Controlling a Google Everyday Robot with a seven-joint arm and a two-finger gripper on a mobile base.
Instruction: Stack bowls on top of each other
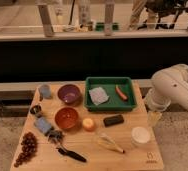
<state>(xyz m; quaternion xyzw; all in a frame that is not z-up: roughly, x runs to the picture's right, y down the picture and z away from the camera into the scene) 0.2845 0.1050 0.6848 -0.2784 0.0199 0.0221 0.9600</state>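
Observation:
The purple bowl [69, 93] sits upright on the wooden table [137, 155], left of centre at the back. The orange-red bowl [66, 118] sits just in front of it, apart from it, and both are empty. My white arm [173, 86] reaches in from the right. My gripper [154, 118] hangs at the table's right edge, right of the green tray and far from both bowls.
A green tray [110, 103] holds a grey cloth [99, 95] and a sausage [121, 92]. A white cup [140, 135], black block [113, 120], orange ball [88, 124], whisk [111, 143], dark-handled tool [69, 152], grapes [27, 147] and grey cup [45, 91] lie around.

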